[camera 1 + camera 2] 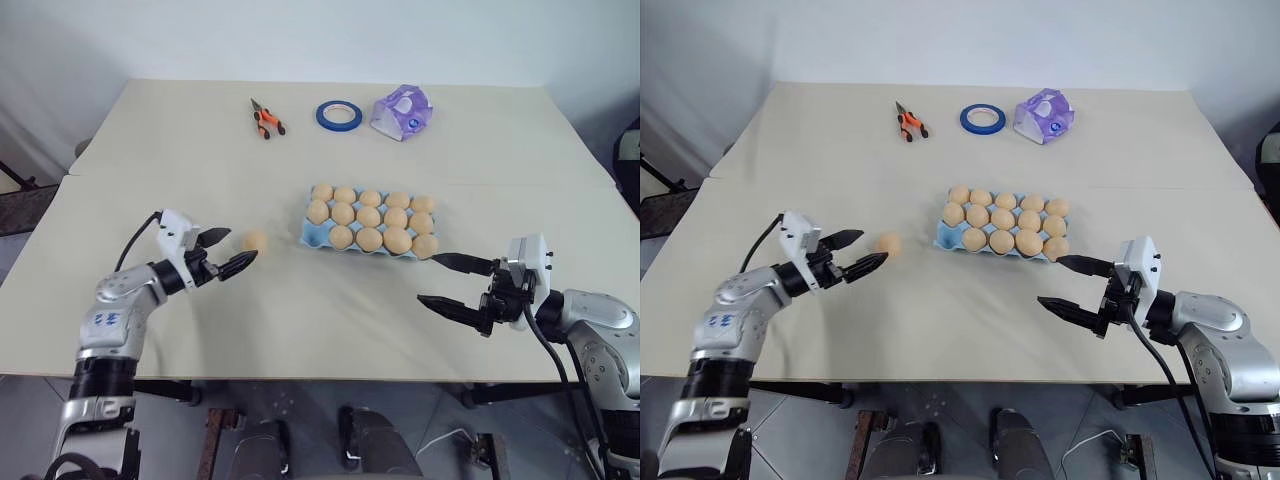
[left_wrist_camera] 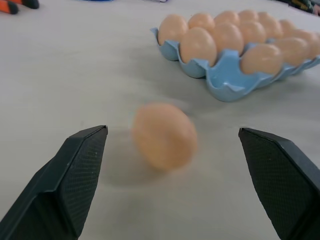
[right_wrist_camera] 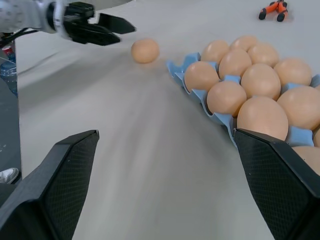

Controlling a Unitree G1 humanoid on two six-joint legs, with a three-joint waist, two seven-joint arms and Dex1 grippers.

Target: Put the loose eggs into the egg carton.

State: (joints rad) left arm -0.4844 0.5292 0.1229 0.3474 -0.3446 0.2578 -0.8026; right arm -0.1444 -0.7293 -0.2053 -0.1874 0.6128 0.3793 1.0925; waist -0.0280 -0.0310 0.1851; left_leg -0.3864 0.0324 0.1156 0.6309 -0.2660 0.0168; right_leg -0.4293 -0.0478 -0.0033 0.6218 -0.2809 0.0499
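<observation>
The one loose egg [image 1: 254, 240], a small smooth tan-orange oval, lies on its side on the pale worktop [image 1: 300, 130], just at 9 o'clock of the light blue moulded egg carton [image 1: 312, 236]. I judge it light, hard but very fragile, and slippery and ready to roll, so I would take it across its middle, on the two long sides, with a gentle squeeze only. The carton looks nearly full: fourteen eggs sit in its cups, and the cup at its near left corner looks empty, so this is where I think the egg must go.

The left gripper [image 1: 226, 251] has its black fingers [image 2: 75, 175] wide open and holds nothing. It points at the egg from 9 o'clock, the tips just beside it but apart; in the left wrist view the egg lies between the two fingers, a little ahead of them. The right gripper [image 1: 452, 282] is also open and empty, and hangs at 5 o'clock of the carton, near its right corner.

Farther away, at 12 o'clock of the carton, lie small pliers with orange handles [image 1: 266, 120], a roll of blue tape [image 1: 339, 115] and a purple-and-white plastic packet [image 1: 402, 111], all well apart from the egg.
</observation>
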